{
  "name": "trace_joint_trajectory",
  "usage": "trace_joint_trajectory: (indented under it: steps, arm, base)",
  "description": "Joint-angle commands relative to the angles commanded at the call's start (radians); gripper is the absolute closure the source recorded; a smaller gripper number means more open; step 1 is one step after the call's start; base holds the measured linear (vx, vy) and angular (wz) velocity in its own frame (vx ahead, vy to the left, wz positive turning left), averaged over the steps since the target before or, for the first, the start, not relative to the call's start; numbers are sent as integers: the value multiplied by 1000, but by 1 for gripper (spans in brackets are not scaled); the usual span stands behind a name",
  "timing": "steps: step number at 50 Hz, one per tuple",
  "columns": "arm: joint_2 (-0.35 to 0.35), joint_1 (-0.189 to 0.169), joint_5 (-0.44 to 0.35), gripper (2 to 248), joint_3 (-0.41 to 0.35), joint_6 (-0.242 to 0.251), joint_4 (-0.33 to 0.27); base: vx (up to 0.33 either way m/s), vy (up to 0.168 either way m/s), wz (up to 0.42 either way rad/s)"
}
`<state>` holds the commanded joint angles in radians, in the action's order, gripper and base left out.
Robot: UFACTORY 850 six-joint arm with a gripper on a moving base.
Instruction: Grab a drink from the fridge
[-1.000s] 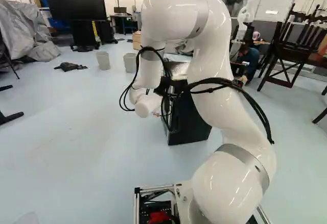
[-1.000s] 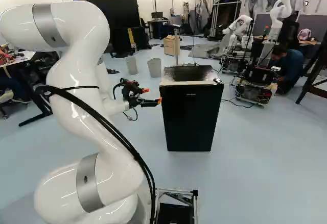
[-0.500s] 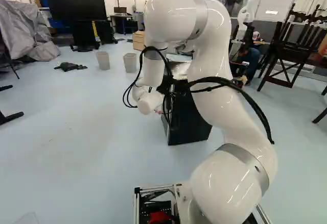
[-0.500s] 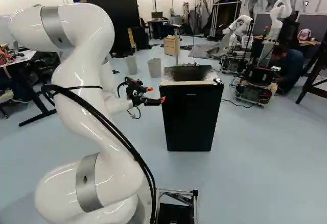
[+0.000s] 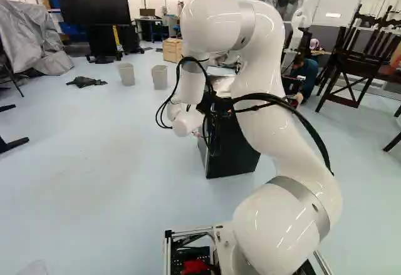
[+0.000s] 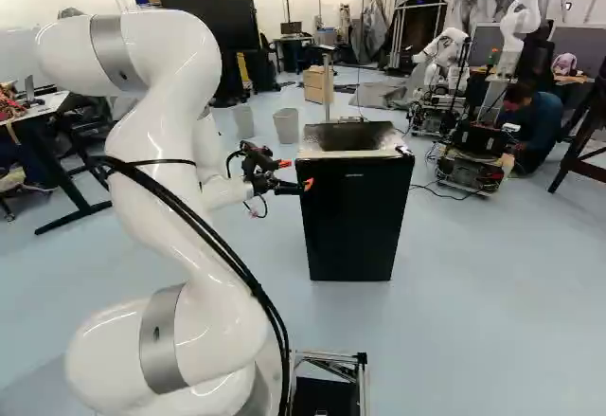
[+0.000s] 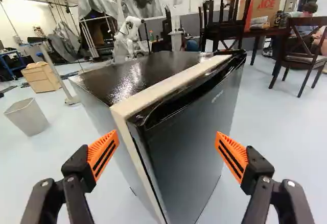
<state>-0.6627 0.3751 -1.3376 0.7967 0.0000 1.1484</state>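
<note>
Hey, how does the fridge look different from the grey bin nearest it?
The fridge is black and glossy, while the bin is pale grey. The fridge is clearly bigger; the bin is small. The fridge is boxy with a flat top, whereas the bin narrows toward its foot. Both stand upright on the floor.

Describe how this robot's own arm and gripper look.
The arm is glossy white and rounded, with grey bands at its joints and black cables looped along it. The gripper is black, with two fingers carrying orange ribbed pads.
</note>
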Motion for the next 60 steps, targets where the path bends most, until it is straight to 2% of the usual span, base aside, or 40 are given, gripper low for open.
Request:
trace_joint_trajectory:
  steps: [21,37,60]
  arm:
    - [-3,-26,0,3,5,0,0]
    - [4,-24,0,3,-7,0,5]
    - [31,-15,0,3,-55,0,55]
  base:
    - [0,0,0]
    - [0,0,0]
    - [0,0,0]
